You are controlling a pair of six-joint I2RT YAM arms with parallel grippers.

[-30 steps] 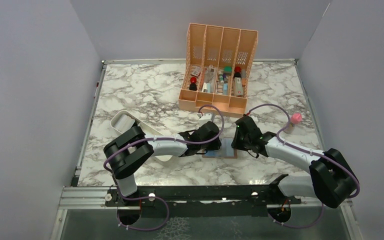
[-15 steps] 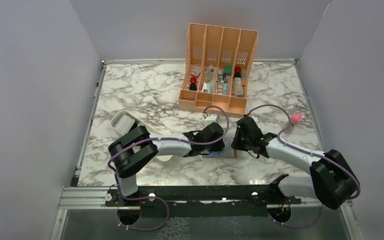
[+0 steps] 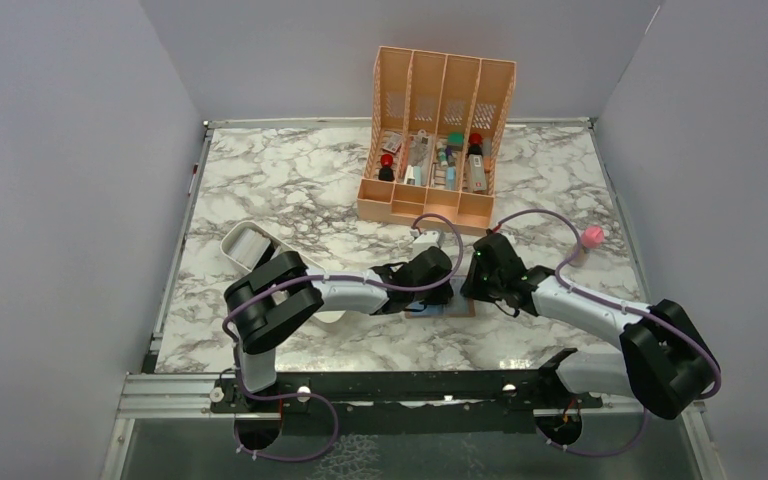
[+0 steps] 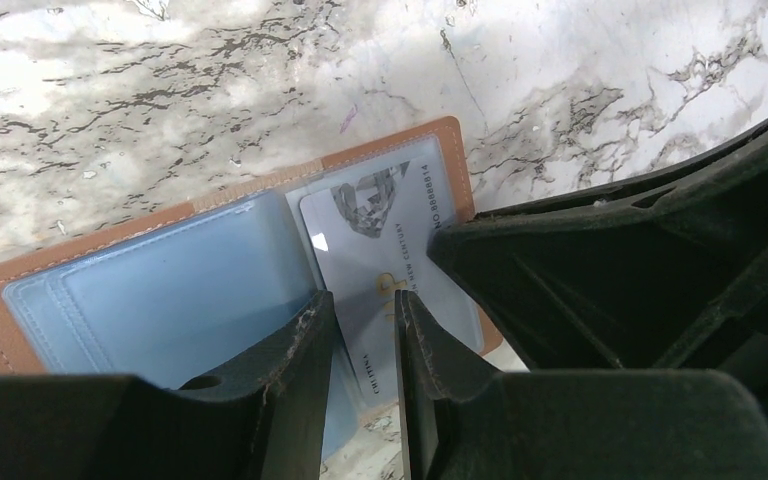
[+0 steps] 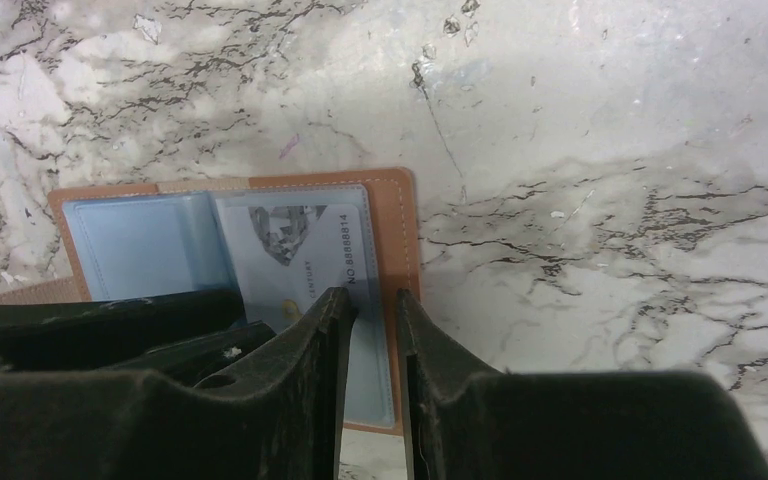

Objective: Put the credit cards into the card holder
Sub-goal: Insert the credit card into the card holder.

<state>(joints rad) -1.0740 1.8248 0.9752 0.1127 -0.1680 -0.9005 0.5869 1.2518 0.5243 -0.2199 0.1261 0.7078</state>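
Left gripper [image 4: 365, 300] narrowly parted over white card [image 4: 360, 230] in open card holder [image 4: 160, 290], right gripper [image 5: 372, 297] parted likewise, above its edge

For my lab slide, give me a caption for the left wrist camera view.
Left gripper poised over a white card lying in the open card holder on the marble table.

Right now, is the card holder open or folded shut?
Open: the card holder lies spread flat, its light blue inside facing up.
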